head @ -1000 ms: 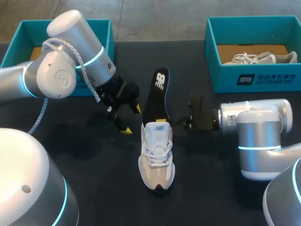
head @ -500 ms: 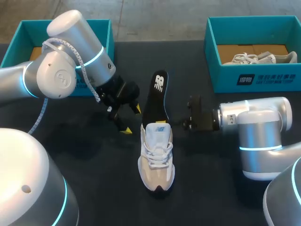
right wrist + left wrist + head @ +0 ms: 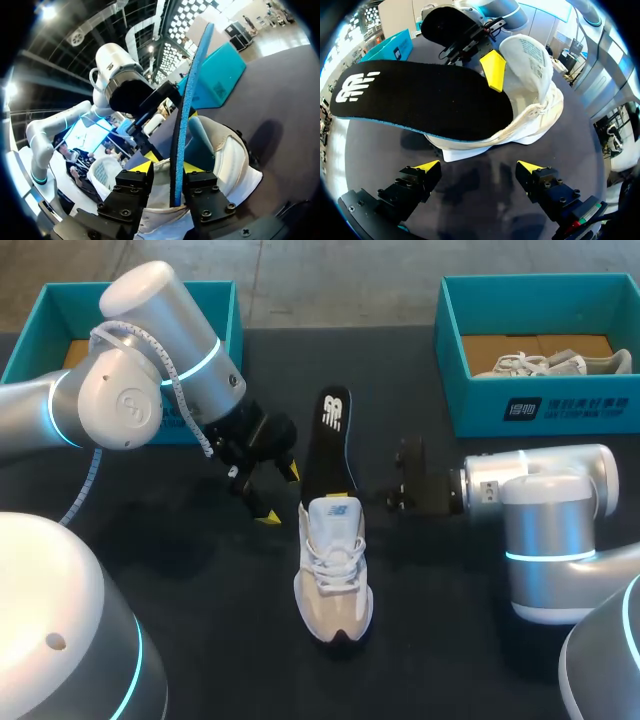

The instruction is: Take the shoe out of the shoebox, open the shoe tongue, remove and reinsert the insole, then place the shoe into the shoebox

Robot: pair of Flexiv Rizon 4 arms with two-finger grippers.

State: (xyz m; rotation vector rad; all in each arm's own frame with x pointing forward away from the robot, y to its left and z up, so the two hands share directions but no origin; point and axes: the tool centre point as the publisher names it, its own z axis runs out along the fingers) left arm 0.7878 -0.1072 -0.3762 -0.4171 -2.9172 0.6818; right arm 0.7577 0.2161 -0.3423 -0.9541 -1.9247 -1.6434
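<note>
Shifted slightly left, the insole (image 3: pixel 329 443) sits with its front end in the shoe (image 3: pixel 333 570), edgewise between the right gripper's parted fingers, its length in line with the shoe; the left gripper (image 3: pixel 280 495) hangs open, empty, alongside.

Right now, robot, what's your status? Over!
Right gripper opening around insole, letting go of its edge. Insole sticking out of shoe; shoe on its sole. Left gripper open, empty, beside shoe. Nothing seen in the way.

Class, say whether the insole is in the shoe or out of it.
Mostly out: the insole sticks out of the shoe, edge-on between the right gripper's parted fingers. Its tip is inside.
</note>
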